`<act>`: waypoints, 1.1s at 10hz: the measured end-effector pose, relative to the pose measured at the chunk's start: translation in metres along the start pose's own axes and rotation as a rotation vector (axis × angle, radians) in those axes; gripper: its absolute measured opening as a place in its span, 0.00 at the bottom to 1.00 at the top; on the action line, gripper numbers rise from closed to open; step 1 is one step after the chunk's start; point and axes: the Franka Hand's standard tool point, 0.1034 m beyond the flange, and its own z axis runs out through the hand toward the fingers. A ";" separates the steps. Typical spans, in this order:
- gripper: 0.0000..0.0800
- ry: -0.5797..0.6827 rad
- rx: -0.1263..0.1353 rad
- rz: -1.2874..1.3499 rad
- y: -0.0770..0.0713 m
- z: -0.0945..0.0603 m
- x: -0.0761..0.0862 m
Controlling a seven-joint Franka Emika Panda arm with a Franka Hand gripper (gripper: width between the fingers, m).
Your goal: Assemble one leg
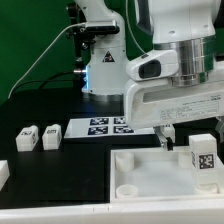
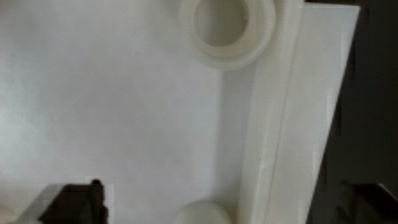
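Note:
The large white panel [image 1: 150,178] with round sockets lies at the front right. One leg [image 1: 203,156] stands upright on the panel's right side, its tag facing the camera. Two more legs [image 1: 27,138] [image 1: 50,137] lie on the black table at the exterior view's left. My gripper [image 1: 180,138] hangs over the panel's back edge, just behind the upright leg, open and empty. In the wrist view my gripper [image 2: 217,205] has both dark fingertips [image 2: 71,205] spread wide over the panel's raised rim [image 2: 276,120], with a round socket [image 2: 231,30] ahead. No leg shows there.
The marker board [image 1: 105,127] lies behind the panel, under the arm. Another white part [image 1: 3,172] sits at the far left edge. My own robot base [image 1: 100,70] and cables stand at the back before a green curtain.

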 end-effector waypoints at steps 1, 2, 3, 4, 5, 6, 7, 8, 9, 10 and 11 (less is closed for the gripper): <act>0.81 0.000 0.000 0.000 0.000 0.000 0.000; 0.81 0.000 0.000 0.000 0.000 0.000 0.000; 0.81 0.000 0.000 0.000 0.000 0.000 0.000; 0.81 -0.120 0.004 0.003 0.000 0.008 -0.022; 0.81 -0.096 0.007 0.014 0.000 0.000 -0.010; 0.81 -0.106 0.015 0.019 -0.003 -0.015 0.002; 0.81 -0.142 0.022 0.023 -0.003 -0.024 0.009; 0.81 -0.162 0.027 0.025 -0.005 -0.029 0.015; 0.81 -0.176 0.029 0.026 -0.006 -0.030 0.018; 0.81 -0.180 0.029 0.027 -0.007 -0.029 0.019; 0.81 -0.185 0.028 0.031 -0.008 -0.027 0.016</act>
